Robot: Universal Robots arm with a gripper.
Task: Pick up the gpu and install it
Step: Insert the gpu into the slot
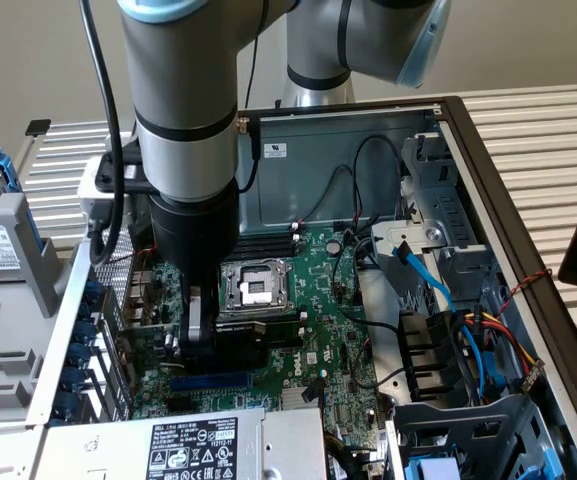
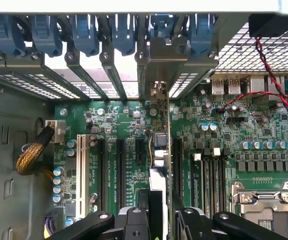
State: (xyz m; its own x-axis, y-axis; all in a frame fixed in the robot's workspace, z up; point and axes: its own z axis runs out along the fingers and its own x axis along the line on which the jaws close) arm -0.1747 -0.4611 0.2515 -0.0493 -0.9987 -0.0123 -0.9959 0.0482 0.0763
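My gripper (image 1: 204, 338) reaches down into the open computer case, over the green motherboard (image 1: 320, 330). It is shut on the gpu (image 1: 248, 345), whose black shroud sticks out toward the exterior view's right just above the board. In the wrist view the gpu (image 2: 160, 150) appears edge-on between my fingers (image 2: 134, 222), standing upright over the expansion slots of the motherboard (image 2: 129, 150). Its silver end bracket (image 2: 166, 57) lies against the rear slot openings of the case. Whether the card's edge is seated in a slot is hidden.
The CPU socket (image 1: 253, 287) and black memory slots (image 2: 208, 175) lie close beside the card. A blue slot (image 1: 208, 380) and the power supply (image 1: 198, 445) sit in front. Blue slot latches (image 2: 84, 32) line the rear wall. Cables and a drive cage (image 1: 448, 330) crowd the exterior view's right.
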